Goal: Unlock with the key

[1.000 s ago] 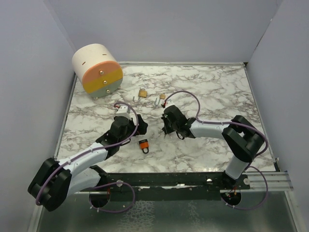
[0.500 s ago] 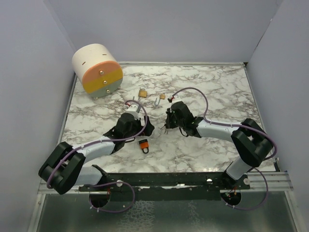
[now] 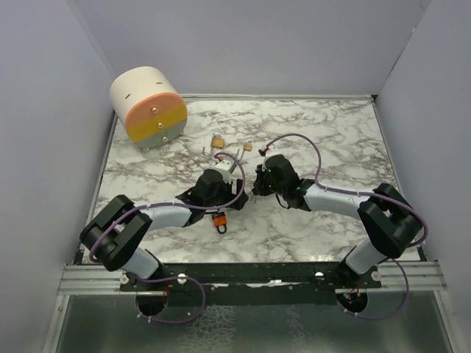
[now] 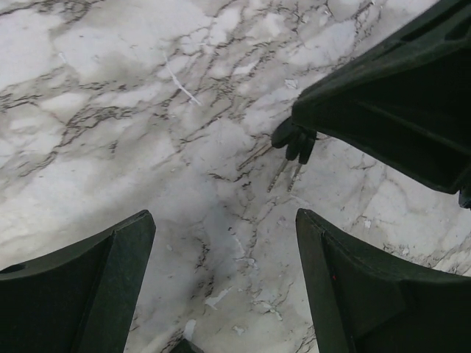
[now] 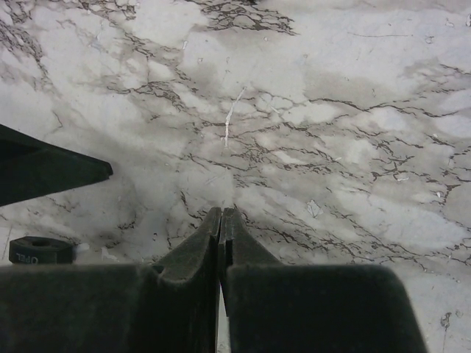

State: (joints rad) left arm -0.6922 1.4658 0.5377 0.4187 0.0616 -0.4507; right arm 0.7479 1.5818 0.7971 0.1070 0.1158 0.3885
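Right wrist: hand (image 5: 221, 215) closed on keys (image 4: 293, 142)

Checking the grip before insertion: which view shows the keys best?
Left wrist: the keys hang from the tip of the right end effector, dark heads and metal blades clear against the marble. The top view leaves them too small to tell; the right wrist shows only its shut fingers.

Three thin metal keys with black heads (image 4: 293, 143) hang pinched in the right gripper (image 5: 221, 215), blades toward the marble; the small orange padlock (image 3: 218, 218) lies flat just behind the left gripper (image 4: 224, 220).
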